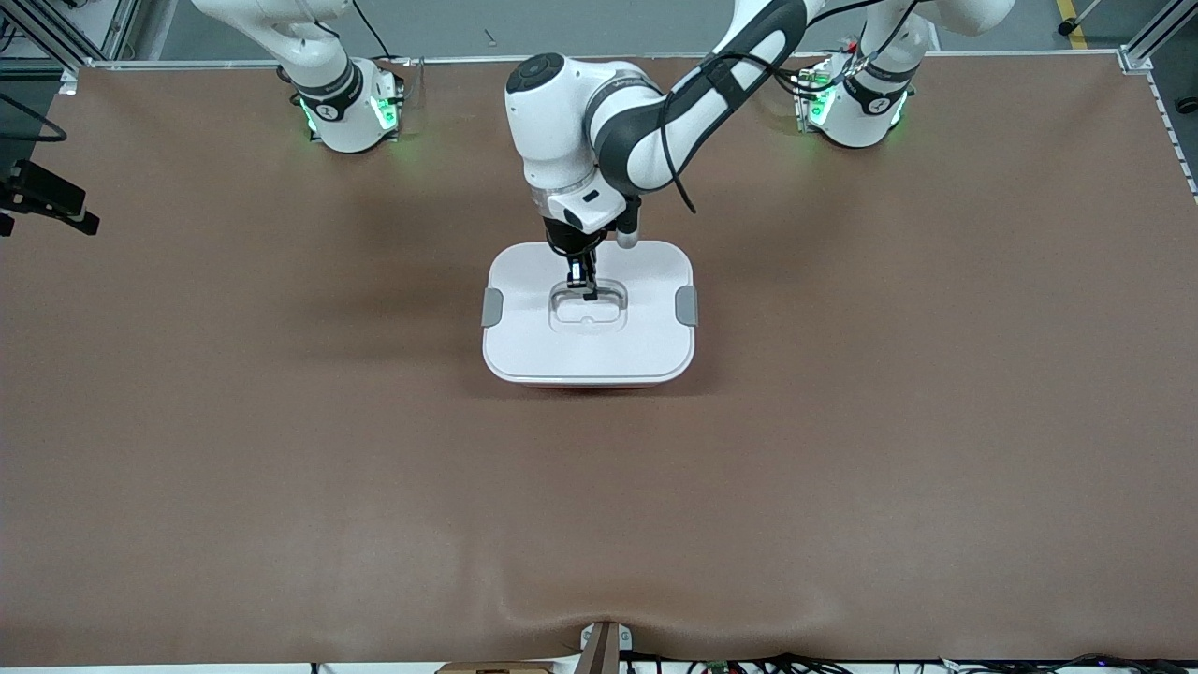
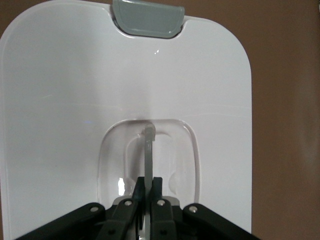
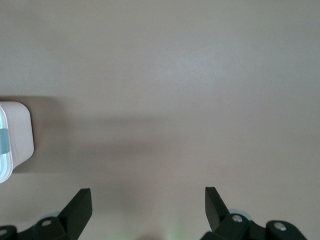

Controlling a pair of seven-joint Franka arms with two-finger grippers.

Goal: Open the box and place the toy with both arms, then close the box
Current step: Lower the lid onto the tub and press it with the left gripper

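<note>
The box (image 1: 590, 348) stands mid-table with its white lid on, and a grey clip (image 1: 492, 307) sits at each end. My left gripper (image 1: 587, 290) reaches down into the lid's clear recessed centre. It is shut on the thin upright handle strip (image 2: 148, 150), which is pinched between the black fingers (image 2: 156, 186). The left wrist view shows the lid (image 2: 60, 100) filling most of the frame, with one grey clip (image 2: 148, 19). My right gripper (image 3: 148, 197) hangs open over bare table beside the box (image 3: 15, 137), with nothing between its fingers. The toy is out of view.
The brown table mat (image 1: 281, 449) spreads around the box on all sides. The two arm bases (image 1: 348, 110) (image 1: 856, 105) stand along the table edge farthest from the front camera. A small bracket (image 1: 599, 646) sits at the nearest edge.
</note>
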